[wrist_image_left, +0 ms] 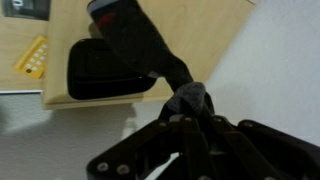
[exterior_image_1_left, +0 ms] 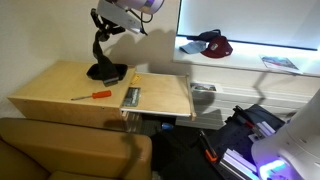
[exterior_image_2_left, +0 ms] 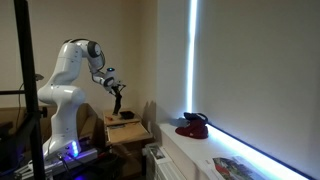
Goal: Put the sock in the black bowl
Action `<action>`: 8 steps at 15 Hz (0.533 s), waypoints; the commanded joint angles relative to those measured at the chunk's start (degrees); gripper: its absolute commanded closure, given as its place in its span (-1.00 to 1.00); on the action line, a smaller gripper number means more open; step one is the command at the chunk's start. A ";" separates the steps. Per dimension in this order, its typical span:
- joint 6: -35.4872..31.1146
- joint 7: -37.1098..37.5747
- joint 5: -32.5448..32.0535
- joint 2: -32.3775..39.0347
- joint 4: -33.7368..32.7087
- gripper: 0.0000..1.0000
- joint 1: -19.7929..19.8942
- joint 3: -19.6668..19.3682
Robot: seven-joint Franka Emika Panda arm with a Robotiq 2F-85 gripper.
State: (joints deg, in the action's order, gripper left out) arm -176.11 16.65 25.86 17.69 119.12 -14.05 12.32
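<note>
I see the sock [exterior_image_1_left: 100, 52] hanging from my gripper [wrist_image_left: 189, 112], jaws clenched on it, over the black bowl [exterior_image_1_left: 108, 73] on the wooden table [exterior_image_1_left: 55, 88]. A cap [exterior_image_1_left: 211, 43] sits on the bright window ledge [exterior_image_1_left: 250, 56].

Source: your window's edges glare white, blown out in both exterior views.
Away from the window: you see dim, grainy walls and soft shadows on the desk [exterior_image_1_left: 60, 88].
Wrist view: jaws blurred, close, dark.

White arm [exterior_image_2_left: 68, 72] arched high, claw [exterior_image_1_left: 104, 31] pointed down, jaws tight on the dangling sock [exterior_image_1_left: 98, 50].
</note>
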 commanded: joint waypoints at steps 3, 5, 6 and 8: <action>-6.77 -8.47 8.27 3.77 -3.49 0.96 7.94 10.72; -9.99 -4.59 1.46 4.88 -2.32 0.96 3.40 3.73; -11.39 -5.40 0.02 5.83 -2.31 0.96 -0.49 -1.77; -14.04 -5.04 -2.73 9.15 -4.17 0.96 -6.77 -11.11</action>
State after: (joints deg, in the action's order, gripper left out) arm -186.09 11.26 26.03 22.70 117.09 -12.80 12.28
